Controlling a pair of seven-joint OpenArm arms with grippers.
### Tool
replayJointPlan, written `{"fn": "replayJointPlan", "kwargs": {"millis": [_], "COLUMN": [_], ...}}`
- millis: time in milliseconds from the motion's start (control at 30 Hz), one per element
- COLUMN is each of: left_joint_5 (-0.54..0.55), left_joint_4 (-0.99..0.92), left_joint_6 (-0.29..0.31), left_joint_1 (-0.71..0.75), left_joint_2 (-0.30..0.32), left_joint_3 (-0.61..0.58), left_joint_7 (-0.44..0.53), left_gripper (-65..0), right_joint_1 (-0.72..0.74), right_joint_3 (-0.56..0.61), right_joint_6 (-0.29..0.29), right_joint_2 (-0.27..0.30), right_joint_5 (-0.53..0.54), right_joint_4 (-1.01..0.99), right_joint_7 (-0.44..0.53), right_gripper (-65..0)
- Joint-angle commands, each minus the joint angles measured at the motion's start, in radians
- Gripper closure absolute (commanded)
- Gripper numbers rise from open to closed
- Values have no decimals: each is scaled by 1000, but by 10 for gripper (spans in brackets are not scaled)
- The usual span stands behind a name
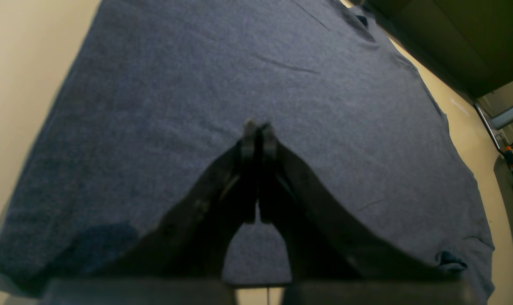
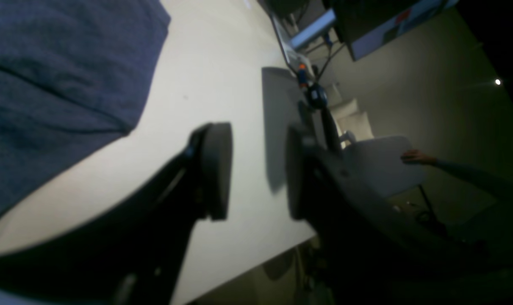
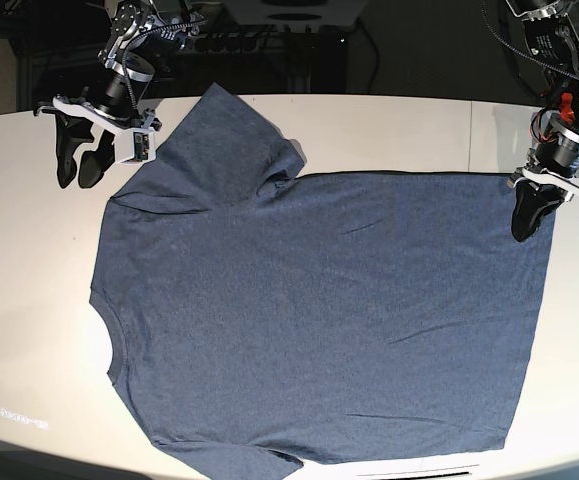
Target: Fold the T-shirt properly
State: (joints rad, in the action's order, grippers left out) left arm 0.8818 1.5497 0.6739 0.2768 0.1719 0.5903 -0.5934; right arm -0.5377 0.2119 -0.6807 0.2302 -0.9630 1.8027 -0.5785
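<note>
Base view: a large heathered slate-blue short-sleeved cotton T-shirt [image 3: 319,320] lies spread flat on a pale cream table [image 3: 29,340], filling most of the frame. Its rounded collar edge sits at 9 o'clock, its hem runs along the 3 o'clock side, and one sleeve points toward 11 o'clock, with a fold where it joins the body. A few shallow creases cross the cloth.

The black left gripper [image 3: 525,222], at 3 o'clock, hangs above the upper hem corner of the T-shirt, at the cloth's edge. The black right gripper [image 3: 77,160], at 10 o'clock, hangs over bare table just beside the sleeve, clear of the cloth.

Left wrist view: the left gripper [image 1: 256,133] shows its fingertips pressed together with no gap, pointing at the T-shirt [image 1: 197,84], which covers nearly the whole field. No cloth is pinched between the tips.

Right wrist view: the right gripper [image 2: 256,169] stands with its two pads wide apart and nothing between them, above the table [image 2: 222,63]; the T-shirt [image 2: 57,76] occupies the 10 o'clock region.
</note>
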Motion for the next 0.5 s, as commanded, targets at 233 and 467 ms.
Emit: {"fn": "replayJointPlan", "kwargs": {"millis": [233,467], "left_joint_5": [364,543], "left_joint_4": [14,14], "left_joint_6": [24,24], "left_joint_1": [-14,-62], "left_joint_2": [14,14], "left_joint_3": [3,-34], "left_joint_7": [-156,-296], "left_gripper": [0,0], "right_joint_1": [-3,-6], "right_joint_3": [-3,-3], "right_joint_6": [-17,-17], "right_joint_2": [5,5], "right_joint_5": [-25,-25], "right_joint_4": [17,17], "right_joint_7": [5,-8], "right_gripper": [-221,-221]}}
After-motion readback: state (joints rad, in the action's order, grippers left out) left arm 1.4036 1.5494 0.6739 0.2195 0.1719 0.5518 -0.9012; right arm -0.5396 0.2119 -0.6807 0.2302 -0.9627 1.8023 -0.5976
